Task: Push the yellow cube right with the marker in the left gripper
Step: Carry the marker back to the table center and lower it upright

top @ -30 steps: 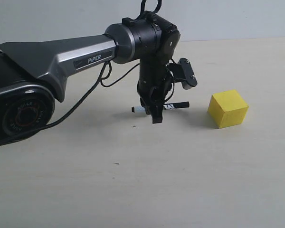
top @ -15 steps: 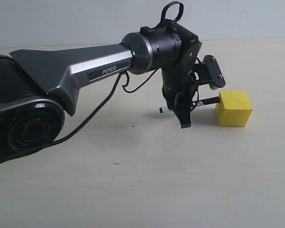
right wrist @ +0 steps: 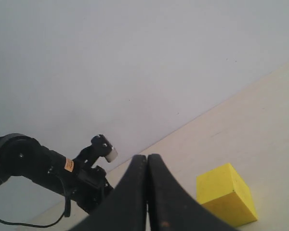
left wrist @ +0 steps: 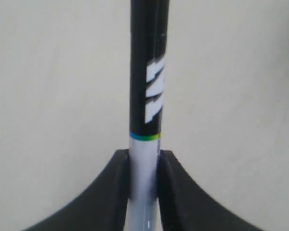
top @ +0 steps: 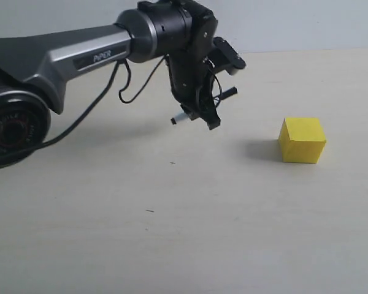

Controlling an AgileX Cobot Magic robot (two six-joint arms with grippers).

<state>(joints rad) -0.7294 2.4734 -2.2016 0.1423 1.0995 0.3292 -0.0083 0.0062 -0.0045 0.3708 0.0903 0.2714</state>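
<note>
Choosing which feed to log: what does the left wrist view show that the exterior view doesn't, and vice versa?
Only the left wrist view: white lettering and a coloured band on the marker. Only the exterior view: the yellow cube, apart from the marker, and the PIPER arm. Both: the left end effector clamped on the marker above the table.

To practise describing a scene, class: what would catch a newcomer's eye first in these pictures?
The bright yellow cube sits alone on the pale table, at the right of the exterior view. Left of it, a black and grey arm hangs over the table, its gripper clamping a marker.
</note>
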